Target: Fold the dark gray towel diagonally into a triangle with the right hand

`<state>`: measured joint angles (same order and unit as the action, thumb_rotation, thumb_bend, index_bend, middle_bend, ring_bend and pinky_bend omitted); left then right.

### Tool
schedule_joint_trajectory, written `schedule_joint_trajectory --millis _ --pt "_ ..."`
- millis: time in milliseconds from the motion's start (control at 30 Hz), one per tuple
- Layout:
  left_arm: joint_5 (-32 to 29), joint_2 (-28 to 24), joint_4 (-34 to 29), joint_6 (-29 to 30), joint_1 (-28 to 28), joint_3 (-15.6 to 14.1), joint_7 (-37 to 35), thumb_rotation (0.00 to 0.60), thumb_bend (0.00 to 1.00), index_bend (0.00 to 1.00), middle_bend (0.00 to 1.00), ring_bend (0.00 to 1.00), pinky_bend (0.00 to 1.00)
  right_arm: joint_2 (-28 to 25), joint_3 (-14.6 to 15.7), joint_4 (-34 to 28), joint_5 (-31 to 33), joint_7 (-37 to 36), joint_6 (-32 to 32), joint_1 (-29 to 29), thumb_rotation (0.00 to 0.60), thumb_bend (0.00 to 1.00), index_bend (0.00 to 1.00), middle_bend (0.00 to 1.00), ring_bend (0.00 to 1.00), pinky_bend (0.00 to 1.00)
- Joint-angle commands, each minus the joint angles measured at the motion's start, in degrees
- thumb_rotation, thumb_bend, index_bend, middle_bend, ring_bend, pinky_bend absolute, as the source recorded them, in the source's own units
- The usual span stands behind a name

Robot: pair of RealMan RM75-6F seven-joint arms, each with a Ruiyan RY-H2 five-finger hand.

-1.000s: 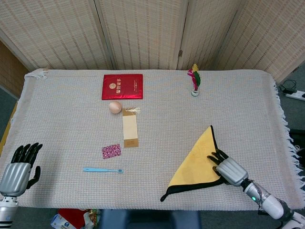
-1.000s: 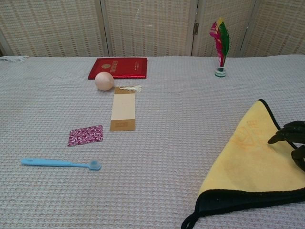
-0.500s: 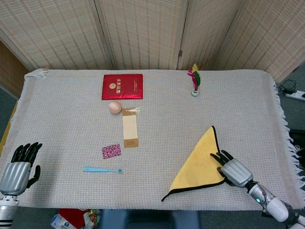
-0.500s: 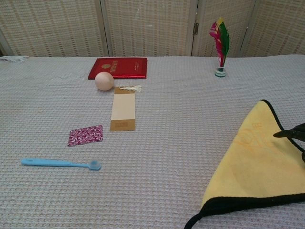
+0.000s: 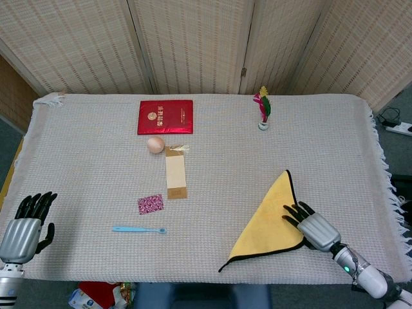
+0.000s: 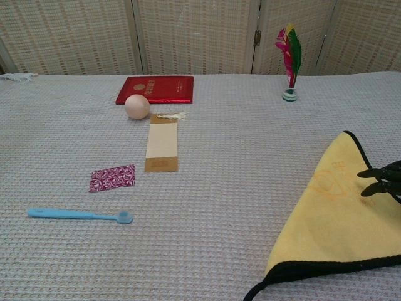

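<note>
Right hand (image 5: 313,226) slid back toward the lower right, fingers spread flat, tips on the towel (image 5: 269,219) edge, gripping nothing. Towel sits lower right as a yellow triangle, apex pointing up-frame, long edge running diagonally to the bottom corner. Only head view shows left hand (image 5: 26,229), open, lower left.
</note>
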<state>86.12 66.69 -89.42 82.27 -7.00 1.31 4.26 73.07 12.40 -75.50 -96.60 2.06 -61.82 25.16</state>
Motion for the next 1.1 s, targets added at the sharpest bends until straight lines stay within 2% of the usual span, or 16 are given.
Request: schedule_joint_trajectory --millis 33,233,467,567,667,767,833,967,1033,1100 --pt "0.03 -0.06 0.02 0.08 0.02 0.01 -0.07 0.600 0.69 0.00 0.09 0.00 0.00 0.00 -0.12 -0.19 -0.14 0.13 0.12 -0.01 0.600 0.47 0.00 0.02 0.00 0.00" --pt "0.26 -0.11 0.06 0.19 -0.01 -0.05 -0.34 0.600 0.69 0.00 0.09 0.00 0.00 -1.55 0.37 -2.32 -0.66 -1.30 0.02 -0.36 0.600 0.40 0.00 0.01 0.00 0.00" --pt "0.25 0.21 0.32 -0.24 -0.19 -0.19 -0.24 0.600 0.69 0.00 0.09 0.00 0.00 -6.26 2.10 -7.25 -1.68 -0.80 -0.50 -1.34 0.600 0.33 0.00 0.00 0.00 0.00" --pt "0.42 0.37 0.25 -0.34 -0.26 -0.31 -0.08 0.600 0.69 0.00 0.09 0.00 0.00 -8.00 2.13 -9.83 -1.80 -1.94 -2.63 -2.43 0.600 0.31 0.00 0.00 0.00 0.00" --pt "0.51 0.50 0.15 -0.18 -0.22 -0.37 0.41 0.600 0.69 0.00 0.09 0.00 0.00 -10.16 1.25 -12.82 -1.59 -5.48 -8.07 -4.61 0.600 0.31 0.00 0.00 0.00 0.00" --pt "0.58 0.51 -0.34 -0.18 -0.14 -0.56 1.12 0.600 0.69 0.00 0.09 0.00 0.00 -11.33 -1.98 -14.76 0.62 -7.63 -18.68 -9.33 0.600 0.31 0.00 0.00 0.00 0.00" --pt "0.90 0.38 -0.99 -0.05 0.00 -0.86 1.51 0.600 0.69 0.00 0.09 0.00 0.00 -11.14 -5.06 -15.35 5.00 -4.11 -26.40 -14.05 0.600 0.31 0.00 0.00 0.00 0.00" --pt "1.84 -0.04 -2.26 0.17 0.23 -1.57 2.32 0.600 0.69 0.00 0.09 0.00 0.00 -9.22 -9.48 -18.25 14.56 7.35 -37.08 -22.11 0.600 0.31 0.00 0.00 0.00 0.00" --pt "2.02 -0.10 -2.52 -0.13 0.18 -1.83 2.55 0.600 0.69 0.00 0.09 0.00 0.00 -9.51 -9.53 -20.20 16.11 10.85 -37.92 -23.76 0.600 0.31 0.00 0.00 0.00 0.00" --pt "1.70 -0.04 -2.48 -0.83 0.03 -1.98 2.67 0.600 0.69 0.00 0.09 0.00 0.00 -10.42 -9.51 -21.73 15.87 10.35 -37.42 -24.11 0.600 0.31 0.00 0.00 0.00 0.00"
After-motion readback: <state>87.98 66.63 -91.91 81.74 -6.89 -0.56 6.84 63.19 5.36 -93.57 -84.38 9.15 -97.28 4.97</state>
